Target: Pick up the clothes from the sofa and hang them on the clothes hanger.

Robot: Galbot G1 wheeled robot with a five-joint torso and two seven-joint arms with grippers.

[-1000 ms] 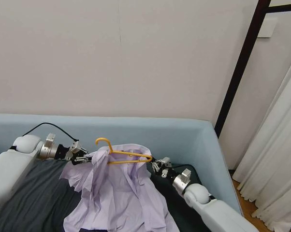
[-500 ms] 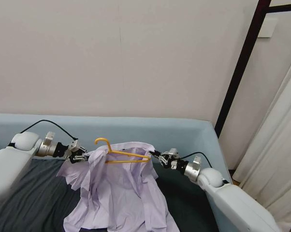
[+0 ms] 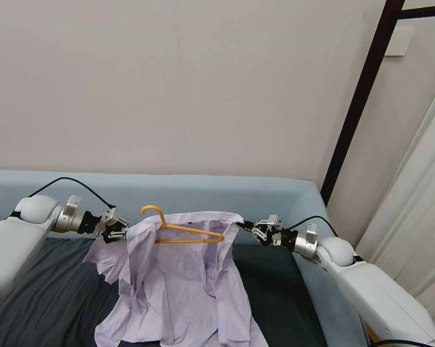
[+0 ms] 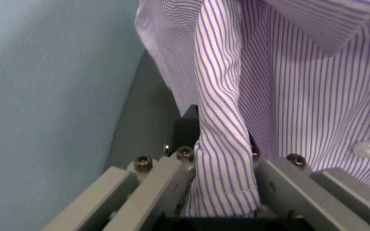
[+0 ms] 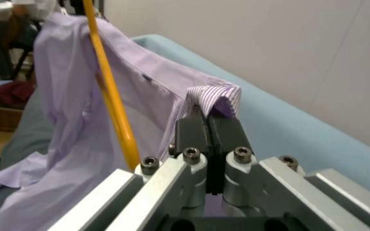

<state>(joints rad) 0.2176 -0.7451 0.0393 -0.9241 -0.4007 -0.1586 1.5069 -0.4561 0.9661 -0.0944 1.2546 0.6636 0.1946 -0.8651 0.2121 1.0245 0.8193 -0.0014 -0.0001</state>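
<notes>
A purple striped shirt [image 3: 178, 285] hangs stretched between my two grippers above the sofa, with a yellow hanger [image 3: 180, 230] inside its left shoulder only and the hook sticking out at the upper left. My left gripper [image 3: 118, 230] is shut on the shirt's left edge; the left wrist view shows a fold of striped shirt cloth [image 4: 220, 144] pinched between its fingers. My right gripper [image 3: 249, 228] is shut on the shirt's right shoulder. In the right wrist view its fingers [image 5: 204, 132] clamp the shirt's cloth [image 5: 214, 94] beside the hanger's yellow bar [image 5: 111, 96].
The sofa has a light blue backrest [image 3: 275, 199] and a dark grey seat [image 3: 51, 289] under the shirt's tail. A black pole [image 3: 358, 97] and white curtains [image 3: 412, 238] stand at the right. A beige wall is behind.
My right arm has swung up and out to the right, drawing the shirt's right shoulder wider. The shirt now spreads flatter behind the hanger. The left gripper has barely shifted.
</notes>
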